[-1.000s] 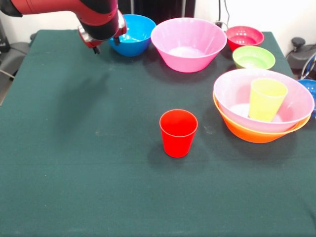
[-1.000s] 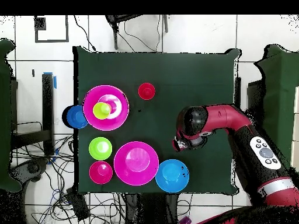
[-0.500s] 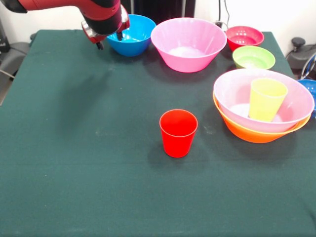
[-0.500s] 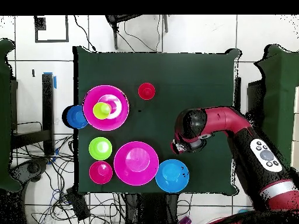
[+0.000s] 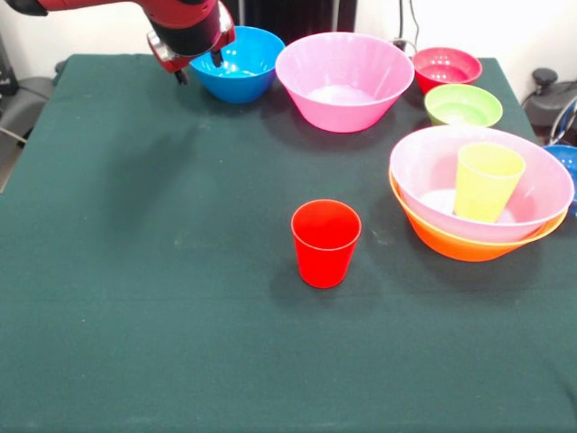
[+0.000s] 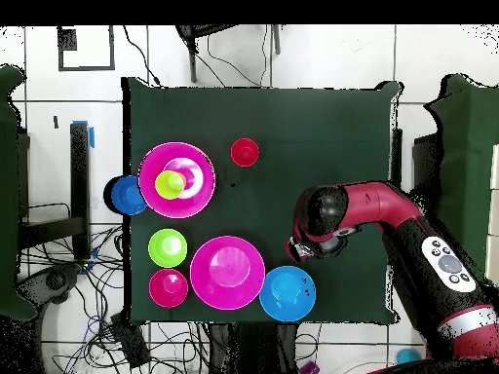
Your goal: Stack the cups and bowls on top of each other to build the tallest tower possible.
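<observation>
The red cup (image 5: pixel 325 242) stands upright alone mid-table, also seen as the red cup (image 6: pixel 244 152). The lime green cup (image 5: pixel 487 180) sits inside a big pink bowl (image 5: pixel 431 171) nested in the orange bowl (image 5: pixel 455 245); this tower (image 6: pixel 176 179) shows from above too. My gripper (image 5: pixel 198 70) hangs open and empty at the light blue bowl's (image 5: pixel 242 65) left rim, both fingertips beside the bowl. From above, the gripper (image 6: pixel 302 249) is just beside the light blue bowl (image 6: pixel 287 293).
A second big pink bowl (image 5: pixel 344 79) stands next to the light blue one. Behind the tower are a magenta-red bowl (image 5: pixel 446 68) and a green bowl (image 5: pixel 462 104). A dark blue bowl (image 5: pixel 566 162) peeks in at the right edge.
The gripper has barely moved and is still at the light blue bowl's rim. Cups and bowls have not moved.
</observation>
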Controlling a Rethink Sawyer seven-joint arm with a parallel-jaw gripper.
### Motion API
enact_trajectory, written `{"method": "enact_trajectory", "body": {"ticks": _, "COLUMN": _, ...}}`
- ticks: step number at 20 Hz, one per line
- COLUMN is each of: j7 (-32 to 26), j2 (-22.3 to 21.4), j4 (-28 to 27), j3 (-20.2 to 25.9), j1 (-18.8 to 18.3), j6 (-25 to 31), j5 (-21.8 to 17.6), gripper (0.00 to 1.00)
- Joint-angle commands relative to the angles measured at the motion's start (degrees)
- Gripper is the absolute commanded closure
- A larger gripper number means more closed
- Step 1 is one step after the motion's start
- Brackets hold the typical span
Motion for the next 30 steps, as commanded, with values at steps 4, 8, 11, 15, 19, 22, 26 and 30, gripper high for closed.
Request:
{"method": "enact_trajectory", "body": {"ticks": 4, "j7": -19.6, "j2": 3.1, "j4": 3.1, "j3": -1.1, "j1": 1.2, "j6": -0.3, "j5": -5.8, "gripper": 0.0}}
{"method": "enact_trajectory", "body": {"ticks": 8, "j7": -19.3, "j2": 4.2, "j4": 2.8, "j3": -1.9, "j1": 1.3, "j6": -1.1, "j5": -6.9, "gripper": 0.0}}
{"method": "enact_trajectory", "body": {"ticks": 11, "j7": -19.2, "j2": 4.6, "j4": 2.6, "j3": -2.1, "j1": 1.3, "j6": -1.4, "j5": -7.2, "gripper": 0.0}}
{"method": "enact_trajectory", "body": {"ticks": 15, "j7": -19.1, "j2": 5.3, "j4": 2.1, "j3": -2.4, "j1": 1.4, "j6": -1.3, "j5": -7.5, "gripper": 0.0}}
{"method": "enact_trajectory", "body": {"ticks": 19, "j7": -18.5, "j2": 7.3, "j4": 1.1, "j3": -3.2, "j1": 1.6, "j6": -2.8, "j5": -9.6, "gripper": 0.0}}
{"method": "enact_trajectory", "body": {"ticks": 22, "j7": -18.2, "j2": 8.0, "j4": 0.7, "j3": -3.4, "j1": 1.7, "j6": -3.2, "j5": -10.6, "gripper": 0.0}}
{"method": "enact_trajectory", "body": {"ticks": 26, "j7": -18.0, "j2": 9.3, "j4": -0.2, "j3": -3.7, "j1": 1.9, "j6": -3.2, "j5": -11.9, "gripper": 0.0}}
{"method": "enact_trajectory", "body": {"ticks": 30, "j7": -17.6, "j2": 10.2, "j4": -0.6, "j3": -3.8, "j1": 1.8, "j6": -3.5, "j5": -12.7, "gripper": 0.0}}
